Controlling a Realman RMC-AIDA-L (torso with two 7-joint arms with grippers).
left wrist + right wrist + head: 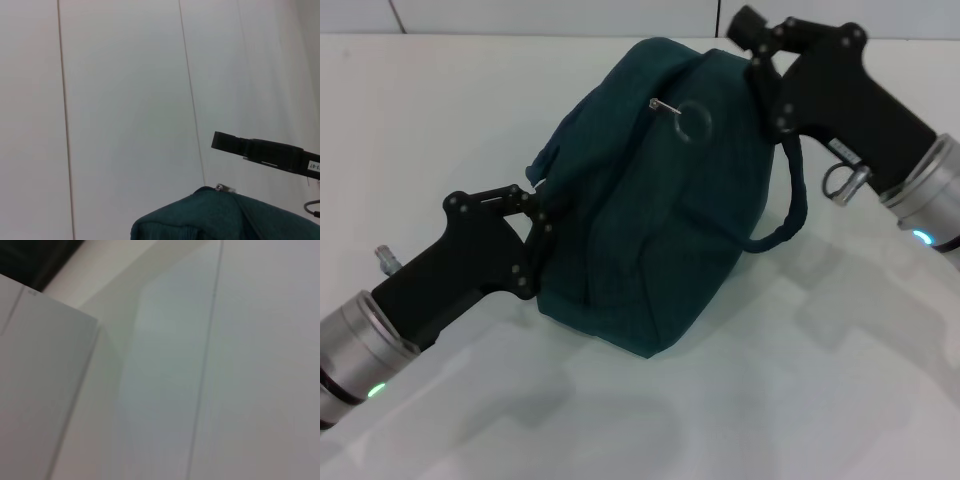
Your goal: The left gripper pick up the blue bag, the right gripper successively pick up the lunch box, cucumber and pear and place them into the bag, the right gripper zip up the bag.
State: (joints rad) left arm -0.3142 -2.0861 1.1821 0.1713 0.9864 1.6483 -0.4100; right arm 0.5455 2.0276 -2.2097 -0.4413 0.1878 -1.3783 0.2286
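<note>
While it sits on the white table (820, 400) in the middle of the head view, the large dark teal-blue fabric bag (650, 220) looks full and rounded, and its top seam appears closed. A round ring pull of the zipper (693, 122) lies flat on the upper side of the bag, and a thick rope-like handle (790, 205) hangs down in a loop on the side toward the robot's right. The left gripper (542, 215), a black two-fingered claw on a silver wrist with a green light, is at the near left end of the bag, where its fingertips press into the fabric; they seem to be pinched on the bag there, but the cloth hides the tips partly. The right gripper (760, 62), a similar black claw, is at the far upper corner of the bag, touching it beside the top of the rope handle; its fingers are closed. In the left wrist view, the top of the bag (225, 215) shows below a pale panelled wall (125, 100).
</note>
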